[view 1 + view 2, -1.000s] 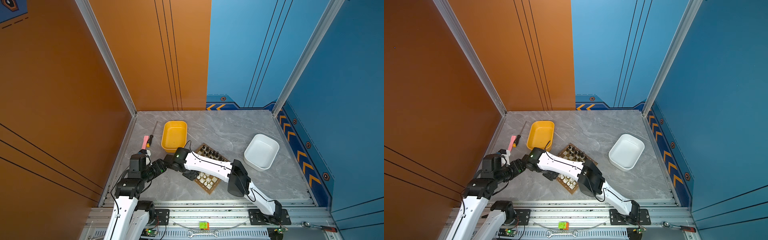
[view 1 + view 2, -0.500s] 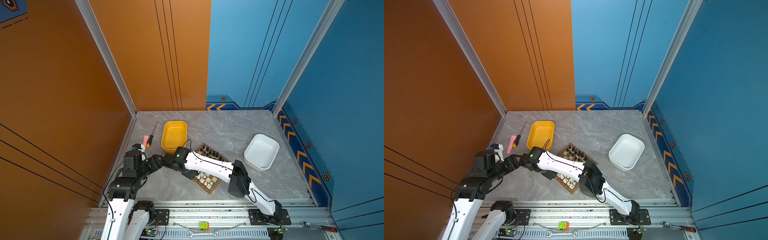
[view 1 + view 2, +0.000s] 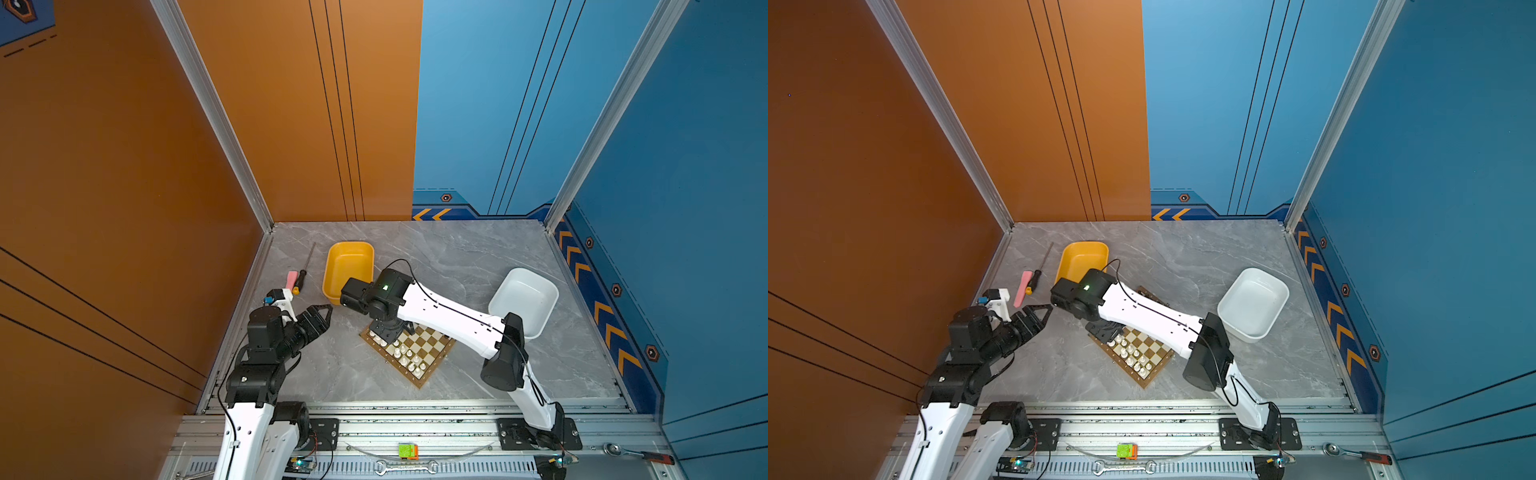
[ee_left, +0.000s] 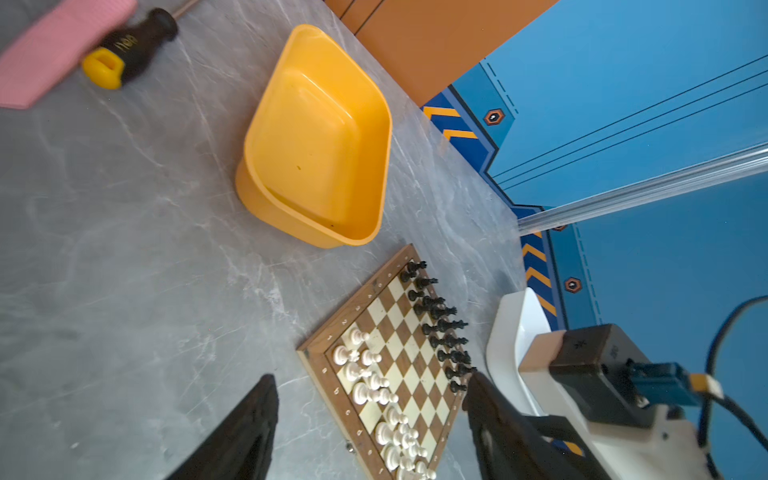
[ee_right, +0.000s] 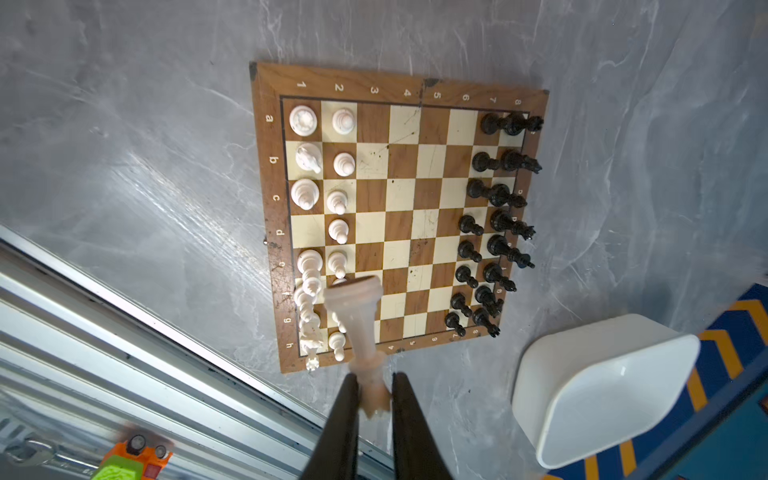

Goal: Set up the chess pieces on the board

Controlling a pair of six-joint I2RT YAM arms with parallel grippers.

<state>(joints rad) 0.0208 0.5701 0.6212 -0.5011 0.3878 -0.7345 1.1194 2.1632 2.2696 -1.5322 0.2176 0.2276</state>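
The board (image 3: 432,351) (image 3: 1152,353) lies turned like a diamond at the front middle of the table. White chess pieces (image 5: 306,193) fill two rows along one side, with one back-row square (image 5: 305,230) bare. Black chess pieces (image 5: 498,195) fill the opposite two rows. My right gripper (image 5: 372,376) (image 3: 388,330) hangs over the board's left corner, shut on the head of a tall white piece (image 5: 357,316), base toward the board. My left gripper (image 3: 324,311) (image 4: 370,380) is open and holds nothing, above bare table left of the board (image 4: 399,328).
A yellow tray (image 3: 349,266) stands behind the board and a white tray (image 3: 523,299) to its right. A screwdriver (image 3: 301,276) and a pink strip (image 3: 292,279) lie at the far left. Along the front rail lie a spanner (image 3: 405,467) and a green-orange block (image 3: 408,451).
My right wrist has risen over the board's left corner, still holding the white piece. My left arm has risen slightly, its gripper still open.
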